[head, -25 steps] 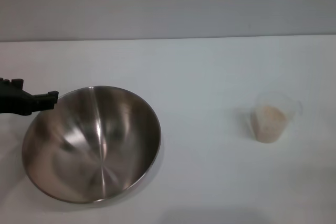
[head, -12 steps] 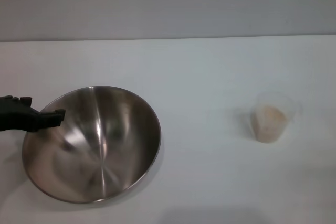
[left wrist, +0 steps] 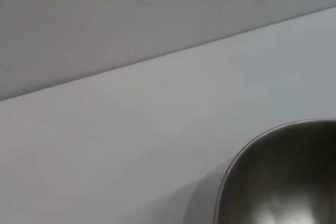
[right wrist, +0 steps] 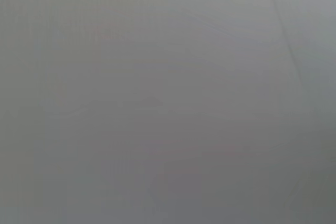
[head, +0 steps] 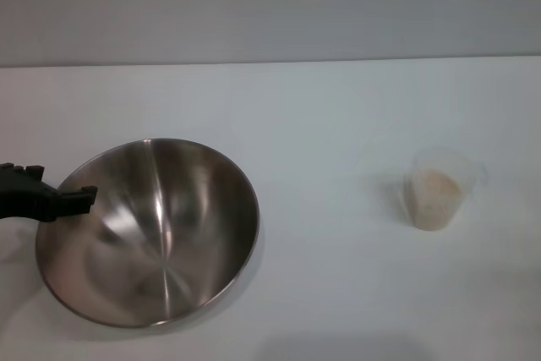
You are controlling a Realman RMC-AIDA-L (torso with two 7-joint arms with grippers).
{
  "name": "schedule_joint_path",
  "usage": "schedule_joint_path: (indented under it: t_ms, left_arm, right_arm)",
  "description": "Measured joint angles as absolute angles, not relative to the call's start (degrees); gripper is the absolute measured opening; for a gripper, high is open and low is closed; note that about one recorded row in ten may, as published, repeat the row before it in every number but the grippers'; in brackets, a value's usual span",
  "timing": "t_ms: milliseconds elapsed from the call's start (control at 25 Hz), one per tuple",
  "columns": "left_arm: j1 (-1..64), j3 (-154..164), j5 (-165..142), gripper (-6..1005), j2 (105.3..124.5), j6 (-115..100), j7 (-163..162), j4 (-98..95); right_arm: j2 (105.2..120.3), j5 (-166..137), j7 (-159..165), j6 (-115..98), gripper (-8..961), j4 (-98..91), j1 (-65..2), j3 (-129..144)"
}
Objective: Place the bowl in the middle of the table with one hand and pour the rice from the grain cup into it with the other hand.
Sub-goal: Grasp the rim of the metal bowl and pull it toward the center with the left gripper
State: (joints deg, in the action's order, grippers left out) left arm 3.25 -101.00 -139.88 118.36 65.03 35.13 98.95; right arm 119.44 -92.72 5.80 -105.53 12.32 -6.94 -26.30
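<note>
One gripper, the left gripper (head: 74,200), is seen at the near-left rim of the bowl (head: 161,234); its jaws are open. A firm rim grip is needed before sliding it toward the table (head: 321,124) centre, well clear of the grain cup (head: 438,196).

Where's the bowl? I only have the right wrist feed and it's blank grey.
Observer: The bowl sits on the robot's left part of the table, not the middle.
Operator: Left gripper on it?
Observer: The left gripper is at the bowl's left rim; it's open, not gripping.
Operator: And the grain cup?
Observer: The grain cup stands upright well off to the robot's right, with the rice inside, nothing touching it.
Operator: My arm?
Observer: The right gripper appears in no view.
</note>
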Motion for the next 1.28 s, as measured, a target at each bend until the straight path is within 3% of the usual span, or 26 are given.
schedule_joint_path:
  t_ms: [1280]
  left_arm:
    - [7.6,-100.9,-141.5,827,118.3,64.6,35.2,90.7]
  right_arm:
    - [119.44,-92.7,5.8,-105.6,806,12.4,-6.9,-25.9]
